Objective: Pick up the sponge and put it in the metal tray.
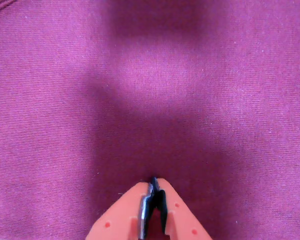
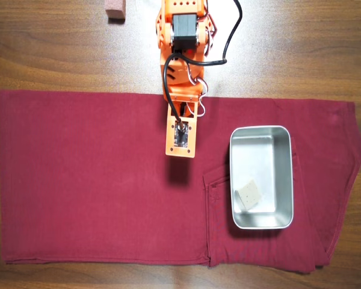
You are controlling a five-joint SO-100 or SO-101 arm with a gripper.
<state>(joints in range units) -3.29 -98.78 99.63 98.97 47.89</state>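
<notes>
Beneath my jaws (image 1: 153, 181) nothing but bare maroon cloth (image 1: 65, 100) is showing in the wrist view; my two orange fingers are pressing together at their dark tips, gripping nothing. In the overhead view I am hanging over the middle of that cloth (image 2: 78, 180), well clear of everything else, which I take to be a resting pose, because the job looks finished.

Off to the right of my jaws in the overhead view, the sponge (image 2: 248, 195) is lying inside the metal tray (image 2: 289, 174), tilted, toward the tray's near left corner and well apart from me. Judging by that, the placing is done and nothing is calling for another grasp. The tray is sitting on the cloth, partly over a stitched pocket; the cloth looks like a pair of trousers spread flat over the wooden tabletop (image 2: 48, 54), probably to give a soft, plain surface.

Counting: one sponge, one tray, one cloth, and one pinkish-brown block (image 2: 115, 9), which is resting on the bare wood beside my arm's base, far behind my jaws and untouched. It is not part of my task, I judge.
</notes>
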